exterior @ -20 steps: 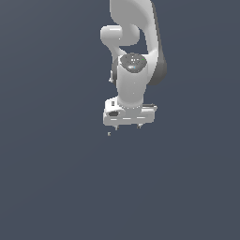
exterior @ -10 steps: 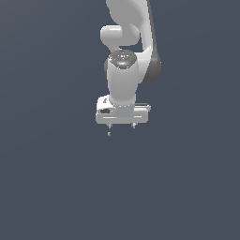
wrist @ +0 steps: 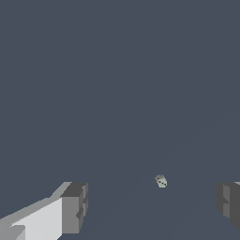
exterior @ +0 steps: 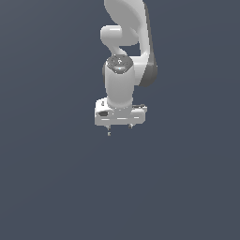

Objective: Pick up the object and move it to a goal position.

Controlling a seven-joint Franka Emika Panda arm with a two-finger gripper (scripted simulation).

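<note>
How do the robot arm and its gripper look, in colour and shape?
The arm is glossy white with rounded links and a dark grey joint section on one side. The gripper has a wide, flat white body with two very short fingers. In the wrist view the fingers are blocky, with grey tips. No cables show.

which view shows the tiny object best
The wrist view: the object shows as a distinct pale speckled lump lying in the gap of the open gripper, apart from both fingers. In the exterior view it is only a faint speck just under the gripper.
</note>
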